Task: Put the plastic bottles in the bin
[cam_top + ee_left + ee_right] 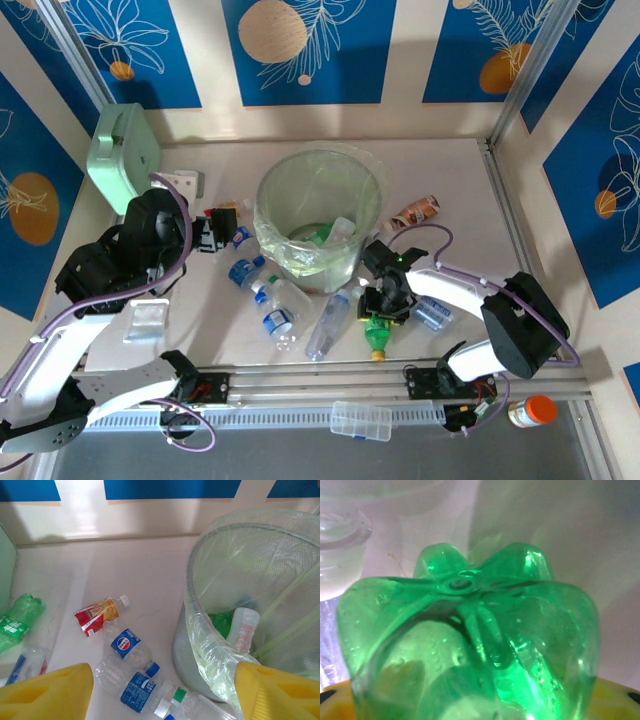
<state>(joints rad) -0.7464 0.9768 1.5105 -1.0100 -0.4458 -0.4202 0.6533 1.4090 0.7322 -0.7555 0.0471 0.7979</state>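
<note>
The bin [268,190], a wide mesh bucket lined with a clear bag, stands mid-table with a few bottles inside. A green bottle [378,337] with a yellow cap lies in front of it on the right; my right gripper [386,303] is closing on it. In the right wrist view its green base [470,625] sits between the yellow fingers [335,707]. My left gripper [215,232] hangs open left of the bin with nothing between its fingers [50,692]. Below it lie clear blue-labelled bottles [127,647], [127,685], a red-labelled one [97,614] and a green one [17,622]. The bin's rim [200,545] is at the right there.
More bottles lie in front of the bin [328,325], [432,313]. A crushed orange-brown bottle [415,212] is to its right. A mint-green case [122,155] stands back left. An orange-lidded jar [530,411] and a flat clear box [360,420] sit at the near edge.
</note>
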